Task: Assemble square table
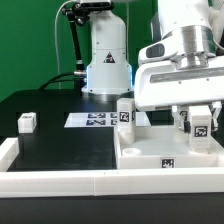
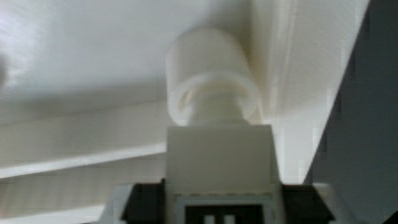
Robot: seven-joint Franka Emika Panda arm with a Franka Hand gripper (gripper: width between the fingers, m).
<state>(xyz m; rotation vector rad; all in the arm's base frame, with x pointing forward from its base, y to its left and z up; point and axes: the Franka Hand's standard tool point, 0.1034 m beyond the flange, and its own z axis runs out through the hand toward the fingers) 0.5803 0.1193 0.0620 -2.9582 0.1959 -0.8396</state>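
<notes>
The square table top [image 1: 150,157], a white tray with a raised rim, lies at the exterior view's right. One white tagged leg [image 1: 124,114] stands upright at its far left corner. My gripper [image 1: 200,124] hangs over the top's near right corner, shut on another leg [image 1: 201,128] whose black tag faces the camera. In the wrist view that leg [image 2: 221,150] sits between my jaws, and its narrow end [image 2: 210,80] sits in a round socket on the table top [image 2: 71,130] close beside the rim [image 2: 295,80]. A third leg [image 1: 27,122] lies apart on the black table at the left.
The marker board [image 1: 95,120] lies flat in front of the robot base [image 1: 107,70]. A long low white border rail [image 1: 60,181] runs along the front and left edges of the black table [image 1: 60,145].
</notes>
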